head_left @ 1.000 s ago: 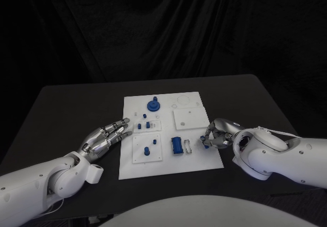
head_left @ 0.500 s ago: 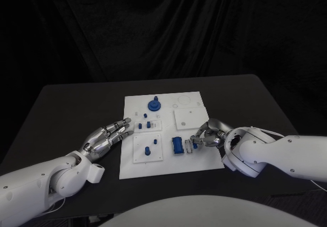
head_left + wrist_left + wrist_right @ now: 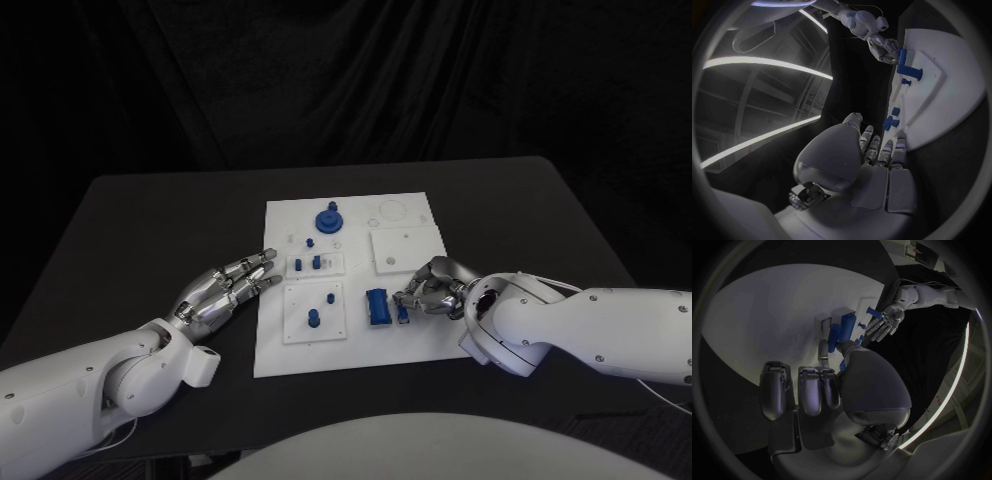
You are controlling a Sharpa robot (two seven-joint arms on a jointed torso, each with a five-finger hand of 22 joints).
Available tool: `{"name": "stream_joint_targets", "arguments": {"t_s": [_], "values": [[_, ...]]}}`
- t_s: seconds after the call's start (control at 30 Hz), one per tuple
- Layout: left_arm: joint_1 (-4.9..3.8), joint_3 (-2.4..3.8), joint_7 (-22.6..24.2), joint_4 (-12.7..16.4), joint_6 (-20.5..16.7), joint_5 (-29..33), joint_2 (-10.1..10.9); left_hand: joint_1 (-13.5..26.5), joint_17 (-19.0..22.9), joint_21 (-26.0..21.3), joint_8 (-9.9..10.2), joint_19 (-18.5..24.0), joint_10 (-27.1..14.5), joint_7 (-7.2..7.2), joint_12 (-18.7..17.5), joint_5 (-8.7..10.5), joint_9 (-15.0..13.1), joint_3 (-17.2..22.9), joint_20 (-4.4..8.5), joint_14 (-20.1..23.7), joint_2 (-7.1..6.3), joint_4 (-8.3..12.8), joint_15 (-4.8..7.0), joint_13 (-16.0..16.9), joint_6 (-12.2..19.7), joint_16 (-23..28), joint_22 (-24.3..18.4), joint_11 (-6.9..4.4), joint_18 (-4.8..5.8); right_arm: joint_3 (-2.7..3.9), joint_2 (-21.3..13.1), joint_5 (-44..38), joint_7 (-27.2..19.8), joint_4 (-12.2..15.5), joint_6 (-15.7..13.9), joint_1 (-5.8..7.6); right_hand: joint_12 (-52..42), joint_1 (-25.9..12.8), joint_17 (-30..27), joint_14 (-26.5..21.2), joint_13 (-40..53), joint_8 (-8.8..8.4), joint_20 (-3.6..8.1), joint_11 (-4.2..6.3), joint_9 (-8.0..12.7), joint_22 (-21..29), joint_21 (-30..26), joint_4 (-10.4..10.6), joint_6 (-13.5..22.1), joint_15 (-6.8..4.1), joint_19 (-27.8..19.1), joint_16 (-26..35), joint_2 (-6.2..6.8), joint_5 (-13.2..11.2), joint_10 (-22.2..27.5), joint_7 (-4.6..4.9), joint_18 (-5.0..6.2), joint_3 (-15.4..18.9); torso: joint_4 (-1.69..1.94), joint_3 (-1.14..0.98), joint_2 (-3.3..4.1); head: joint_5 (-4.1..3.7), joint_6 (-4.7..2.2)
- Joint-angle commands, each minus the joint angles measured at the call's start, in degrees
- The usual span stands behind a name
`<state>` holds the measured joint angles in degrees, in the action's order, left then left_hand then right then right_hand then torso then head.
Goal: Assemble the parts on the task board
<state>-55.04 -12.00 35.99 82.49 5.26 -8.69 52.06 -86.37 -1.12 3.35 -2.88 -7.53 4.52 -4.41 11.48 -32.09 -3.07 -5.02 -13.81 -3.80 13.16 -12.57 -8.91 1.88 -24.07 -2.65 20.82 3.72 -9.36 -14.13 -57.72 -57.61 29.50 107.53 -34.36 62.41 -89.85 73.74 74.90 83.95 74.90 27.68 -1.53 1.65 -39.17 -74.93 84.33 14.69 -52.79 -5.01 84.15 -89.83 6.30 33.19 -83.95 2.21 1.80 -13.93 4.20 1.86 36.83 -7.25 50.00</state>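
Task board [image 3: 418, 345], a white plate on the dark surface [image 3: 144, 220], carries the blue parts: a round knobbed part [image 3: 329, 219] at its far end, small pegs [image 3: 306, 265] in a raised tile behind mid-board, two pegs [image 3: 313, 319] in the near-left tile, and an upright blue block [image 3: 376, 305] near the board's right-centre.

Right hand [image 3: 433, 288] is lowered over the board just beside the block, fingers curled in. The right wrist view shows a small blue part [image 3: 844, 344] at the tips of the thumb and a finger [image 3: 822, 347], apparently pinched there, close against the block [image 3: 842, 330]. The step in hand is judged to be seating this small piece at or beside the block. The next move would call for aligning it with its seat and pressing down without tipping the block; whether it is already in contact with the board cannot be told.

Left hand [image 3: 225, 287] lies beside the board's left edge, palm down, fingers extended and slightly spread, holding nothing; its fingertips [image 3: 879, 145] point toward the board and reach just over its edge.
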Motion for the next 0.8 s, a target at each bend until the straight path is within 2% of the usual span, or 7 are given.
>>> {"name": "stream_joint_targets", "arguments": {"t_s": [0.03, 0.23, 0.47, 0.67, 0.8], "values": [[0.16, -0.09, 0.05, 0.01, 0.33, 0.24, 0.05, -0.06, -0.02, 0.00, -0.38, 0.11, 0.19, -0.07, 0.24, 0.12, -0.08, 0.36, -0.18, -0.02, 0.35, 0.07, -0.06, 0.08, -0.24, -0.19, -0.03, 0.39, 0.24, -0.03, 0.16, -1.84, -0.15, -0.37, 0.23, -0.32, -0.15, -0.50, 13.97, 5.82, 15.10, -0.06, 0.30, 0.07, 0.22, -12.99, -0.04, 0.20, 0.46, -0.13, 2.95, 0.30, 0.08, -0.67, -6.05, 0.08, -0.22, -0.19, 0.08, 0.05, 0.12, -0.03, 0.00], [0.16, -0.09, 0.05, -0.09, 0.36, 0.24, -0.02, -0.06, -0.02, 0.00, -0.38, 0.11, 0.19, -0.07, 0.24, 0.12, -0.08, 0.36, -0.18, -0.02, 0.35, 0.07, -0.06, 0.08, -0.24, -0.19, -0.03, 0.39, 0.24, -0.04, 0.19, -3.41, 0.52, -0.58, 0.54, -0.47, -0.15, -0.96, 13.88, 5.80, 15.10, -0.06, 0.22, -0.03, 0.22, -12.92, -0.20, 0.47, 0.61, -0.04, 2.85, 0.34, 0.24, -2.45, -6.05, 0.18, -0.18, -0.18, -0.06, 0.08, -0.04, 0.15, 0.00], [0.18, -0.09, 0.00, -0.23, 0.50, 0.24, -0.25, -0.06, -0.02, 0.00, -0.38, 0.11, 0.19, -0.07, 0.24, 0.12, -0.08, 0.36, -0.18, -0.02, 0.35, 0.07, -0.06, 0.08, -0.24, -0.19, -0.03, 0.39, 0.24, -0.04, 0.26, -4.05, 1.01, -0.64, 0.79, -0.54, -0.15, -1.56, 13.78, 5.78, 15.10, -0.13, 0.15, -0.15, 0.26, -12.91, -0.23, 0.81, 0.81, 0.05, 2.83, 0.38, 0.53, -3.77, -6.05, 0.33, -0.17, 0.05, -0.02, -0.03, -0.06, 0.02, 0.00], [0.20, -0.09, -0.08, -0.30, 0.55, 0.24, -0.22, -0.02, -0.02, 0.00, -0.38, 0.12, 0.16, -0.09, 0.20, 0.11, -0.07, 0.44, -0.18, 0.00, 0.33, 0.02, -0.07, 0.07, -0.16, -0.20, -0.08, 0.42, 0.25, -0.04, 0.09, -4.54, 1.39, -0.51, 1.07, -0.56, -0.15, -1.50, 13.76, 5.78, 15.10, -0.14, 0.13, -0.16, 0.27, -12.90, -0.26, 0.76, 0.84, 0.07, 2.81, 0.39, 0.56, -3.74, -6.05, 0.30, -0.16, 0.01, -0.10, 0.02, -0.12, 0.27, 0.00], [0.22, -0.09, -0.18, -0.34, 0.58, 0.24, -0.19, -0.01, -0.02, 0.01, -0.38, 0.12, 0.16, -0.09, 0.20, 0.11, -0.07, 0.46, -0.18, 0.01, 0.33, 0.01, -0.07, 0.07, -0.15, -0.19, -0.07, 0.42, 0.25, -0.04, -0.02, -5.00, 1.85, -0.52, 1.39, -0.56, -0.15, -1.24, 13.74, 5.78, 15.10, -0.12, 0.11, -0.12, 0.26, -12.89, -0.28, 0.54, 0.86, 0.06, 2.80, 0.39, 0.61, -3.48, -6.05, 0.25, -0.15, -0.11, -0.09, 0.04, -0.15, 0.13, 0.00]]}}
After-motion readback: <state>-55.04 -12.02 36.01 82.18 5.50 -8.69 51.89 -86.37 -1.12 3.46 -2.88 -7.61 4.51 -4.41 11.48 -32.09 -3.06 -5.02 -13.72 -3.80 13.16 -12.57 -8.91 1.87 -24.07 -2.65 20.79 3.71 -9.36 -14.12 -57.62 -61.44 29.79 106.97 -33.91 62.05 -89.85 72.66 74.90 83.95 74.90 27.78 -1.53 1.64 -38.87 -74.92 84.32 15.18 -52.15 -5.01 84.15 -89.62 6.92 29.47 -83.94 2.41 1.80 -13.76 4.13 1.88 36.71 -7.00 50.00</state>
